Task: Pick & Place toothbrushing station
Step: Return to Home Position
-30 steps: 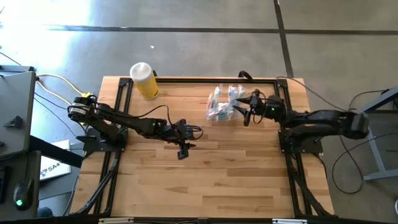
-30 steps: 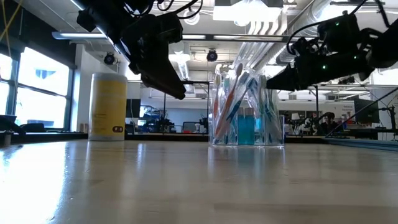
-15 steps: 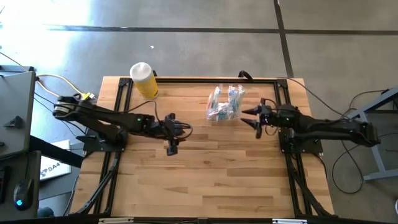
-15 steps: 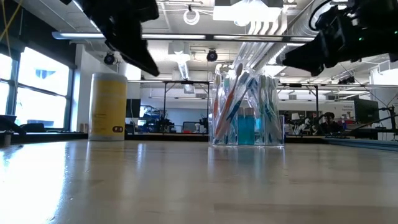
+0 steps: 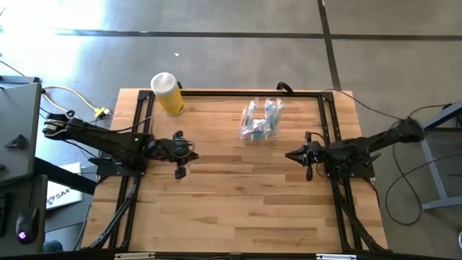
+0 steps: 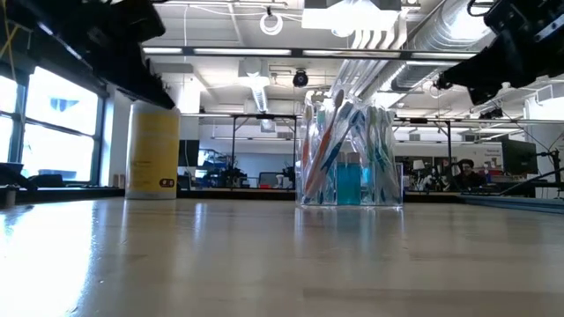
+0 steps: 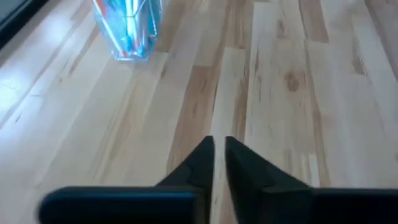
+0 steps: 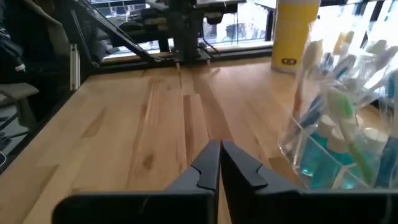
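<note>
Toothbrushes (image 6: 337, 141) stand bunched with teal tubes (image 8: 320, 155) inside the clear holder (image 5: 260, 120) on the table (image 5: 231, 202), so filling looks finished. My left pincer (image 7: 219, 149) and right pincer (image 8: 220, 152) hang well apart from that holder, one each side, both pressed together and empty, ready for parking.

Both arms (image 5: 108, 139) are slim, black and cable-draped; each end effector (image 7: 217, 142) has 2 tapered matte-black fingers (image 7: 193, 168).

We see the table (image 5: 238, 202) as pale planked wood, smooth with a soft sheen. The cup (image 6: 393, 194) is clear glossy plastic, its toothbrushes (image 6: 328, 145) translucent plastic. Well apart from the cup, the yellow container (image 6: 153, 150) looks matt.
</note>
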Motion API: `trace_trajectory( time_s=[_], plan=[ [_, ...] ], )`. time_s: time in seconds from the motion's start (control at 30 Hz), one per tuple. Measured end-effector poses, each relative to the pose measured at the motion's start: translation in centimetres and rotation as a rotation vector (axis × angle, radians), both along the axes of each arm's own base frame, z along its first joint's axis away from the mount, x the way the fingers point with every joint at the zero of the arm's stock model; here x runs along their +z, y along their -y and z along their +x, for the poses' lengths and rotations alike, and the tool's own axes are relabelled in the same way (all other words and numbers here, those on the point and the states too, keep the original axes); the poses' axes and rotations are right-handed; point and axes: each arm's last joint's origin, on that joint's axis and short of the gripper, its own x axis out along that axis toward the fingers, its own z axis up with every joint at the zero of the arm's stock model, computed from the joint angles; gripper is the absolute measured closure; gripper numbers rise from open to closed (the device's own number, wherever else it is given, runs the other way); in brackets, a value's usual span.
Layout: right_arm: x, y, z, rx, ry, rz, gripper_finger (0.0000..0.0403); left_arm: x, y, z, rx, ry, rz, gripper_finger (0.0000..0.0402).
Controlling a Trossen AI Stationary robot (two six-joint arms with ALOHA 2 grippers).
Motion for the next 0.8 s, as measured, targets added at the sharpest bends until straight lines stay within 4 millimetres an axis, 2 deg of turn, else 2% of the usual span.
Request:
trace_trajectory(
  time_s=[0.1, 0.37, 0.6, 0.73, 0.8],
  plan=[
    [0.0, -1.0, -0.4, -0.012, 0.004, -0.03, 0.04, -1.0, -0.2, -1.4, -0.007, 0.048, 0.004, 0.0395],
    [-0.1, -3.0, -2.0, 0.0, 0.017, -0.146, 0.04, -3.5, -0.7, -4.3, -0.016, 0.094, -0.015, 0.04],
    [-0.1, -2.8, -3.5, 0.062, 0.013, -0.154, 0.04, -4.5, -1.0, -6.3, -0.027, 0.178, -0.012, 0.0399],
    [0.1, -2.4, -4.2, 0.165, 0.048, -0.106, 0.04, -4.6, -1.1, -7.1, -0.064, 0.235, -0.013, 0.0399],
    [-0.4, -2.4, -4.4, 0.208, 0.068, -0.086, 0.04, -4.9, -1.1, -7.4, -0.079, 0.26, -0.008, 0.0399]
  ],
)
